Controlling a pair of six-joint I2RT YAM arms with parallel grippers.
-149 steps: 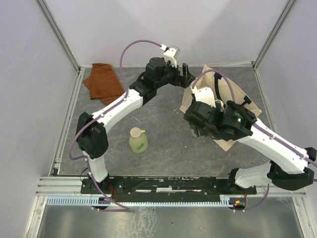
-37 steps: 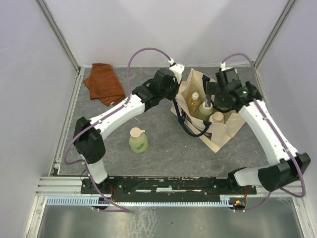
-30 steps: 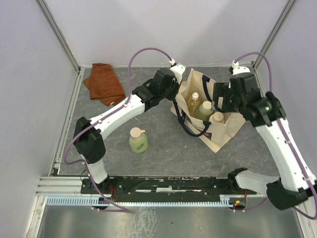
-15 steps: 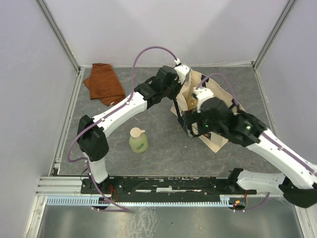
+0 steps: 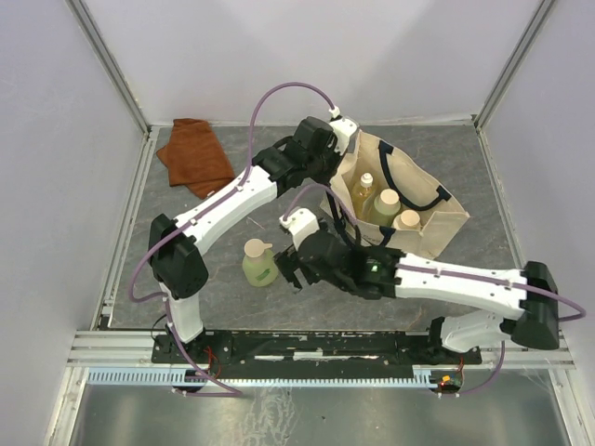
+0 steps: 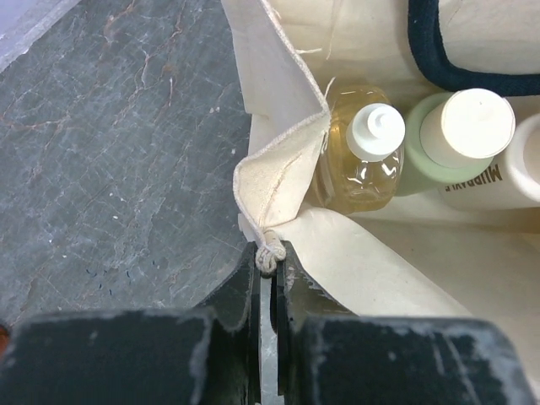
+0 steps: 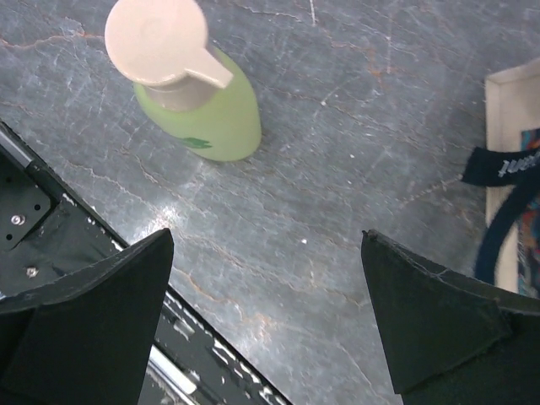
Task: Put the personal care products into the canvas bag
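The left gripper point(image 6: 266, 258) pinches the stitched rim of the canvas bag point(image 6: 287, 84). The right gripper point(image 7: 266, 253) gapes wide, with the glossy green spout bottle point(image 7: 213, 114) at its eleven o'clock, its tiny label unreadable.

Bright, even, diffuse light; shadows soft. Mild glare on worktop point(image 7: 180, 213). Worktop blurred, right wrist view.

Lab test cell: white panel walls point(image 5: 325, 56), aluminium frame rails point(image 5: 124, 232)
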